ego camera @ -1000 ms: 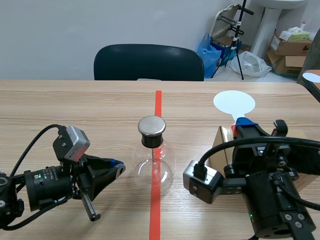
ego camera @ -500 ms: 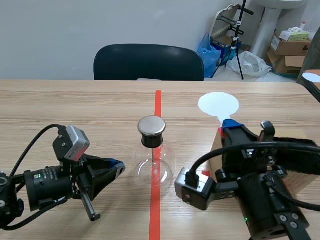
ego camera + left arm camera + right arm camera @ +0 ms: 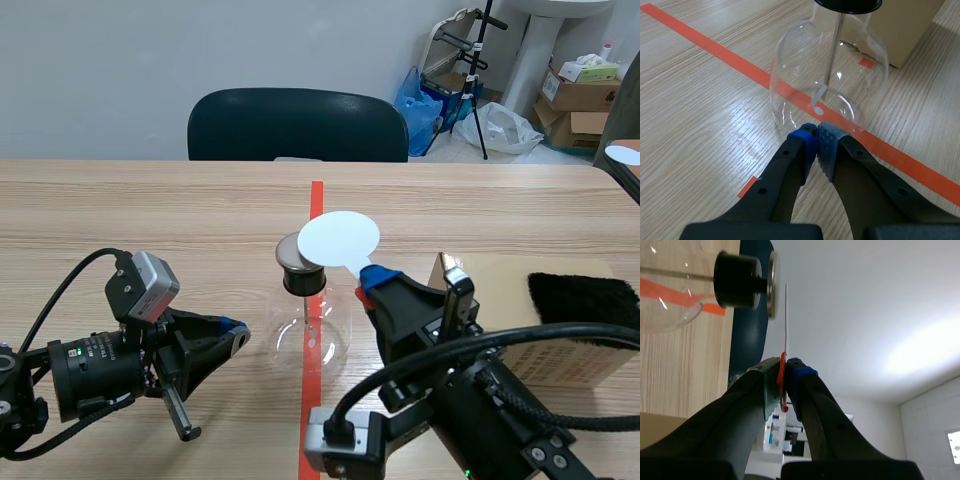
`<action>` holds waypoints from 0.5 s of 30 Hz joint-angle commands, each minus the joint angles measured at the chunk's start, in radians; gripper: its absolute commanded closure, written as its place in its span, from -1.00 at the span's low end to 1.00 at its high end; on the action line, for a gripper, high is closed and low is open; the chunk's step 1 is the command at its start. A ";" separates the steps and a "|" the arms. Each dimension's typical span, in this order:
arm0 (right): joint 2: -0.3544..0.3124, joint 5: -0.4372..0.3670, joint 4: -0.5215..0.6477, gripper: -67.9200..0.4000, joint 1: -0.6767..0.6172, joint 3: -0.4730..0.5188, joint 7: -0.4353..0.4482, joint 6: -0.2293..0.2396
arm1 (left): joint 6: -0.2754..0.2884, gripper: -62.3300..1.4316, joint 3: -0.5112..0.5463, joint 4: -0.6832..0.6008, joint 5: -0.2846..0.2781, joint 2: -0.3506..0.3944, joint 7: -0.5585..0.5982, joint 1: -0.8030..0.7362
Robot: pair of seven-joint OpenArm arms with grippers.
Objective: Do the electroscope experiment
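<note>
Now over the flask cap [image 3: 290, 257] — white disc [image 3: 338, 240] in right claw [image 3: 374, 279], previously rightward.

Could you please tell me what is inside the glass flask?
Inside the glass flask a thin metal rod hangs from the black stopper, ending in a small pale leaf. The stopper covers the rod's upper end.

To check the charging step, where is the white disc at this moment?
In the scene view the white disc is at the middle, held by the right gripper close over the flask's metal cap.
</note>
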State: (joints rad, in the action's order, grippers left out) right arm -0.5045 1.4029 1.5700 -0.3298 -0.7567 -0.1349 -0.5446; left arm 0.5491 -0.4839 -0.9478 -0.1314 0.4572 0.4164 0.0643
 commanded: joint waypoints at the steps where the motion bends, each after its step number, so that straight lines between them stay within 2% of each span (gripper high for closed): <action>1: 0.000 0.002 0.005 0.96 0.017 0.006 0.016 -0.012 | -0.008 0.87 0.009 -0.013 -0.013 0.004 0.014 0.005; 7: 0.000 0.002 0.005 0.96 0.017 0.006 0.082 -0.012 | -0.008 0.87 0.009 -0.013 -0.013 0.003 0.014 0.005; 15: 0.000 0.002 0.005 0.96 0.017 0.006 0.082 -0.012 | -0.008 0.87 0.009 -0.013 -0.013 0.003 0.014 0.005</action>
State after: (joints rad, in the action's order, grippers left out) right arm -0.5045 1.4033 1.5700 -0.3298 -0.7567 -0.0456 -0.5446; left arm 0.5426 -0.4839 -0.9478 -0.1314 0.4572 0.4164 0.0643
